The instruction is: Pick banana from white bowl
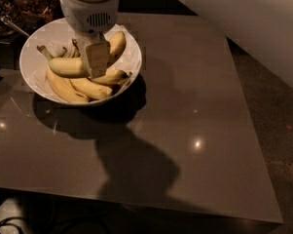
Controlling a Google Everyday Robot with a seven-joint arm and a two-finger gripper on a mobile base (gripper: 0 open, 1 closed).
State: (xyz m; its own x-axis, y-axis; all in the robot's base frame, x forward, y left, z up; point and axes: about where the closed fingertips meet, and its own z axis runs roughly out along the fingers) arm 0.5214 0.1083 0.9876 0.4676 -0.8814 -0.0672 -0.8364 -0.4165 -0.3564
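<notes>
The white bowl [33,57] stands at the table's back left and holds several bananas. My gripper [96,62] reaches down over it from above, and its pale finger [95,56] lies across the long yellow banana [64,67]. That banana runs from lower left to upper right behind the finger and sits slightly above the others. The gripper looks shut on it. Shorter bunched bananas [87,87] with dark tips lie underneath against the bowl's near wall.
The brown glossy table [194,111] extends to the right and front of the bowl. Dark cluttered items [19,6] lie behind the bowl at the back left. My white arm [253,18] fills the upper right. The floor [282,130] shows past the right edge.
</notes>
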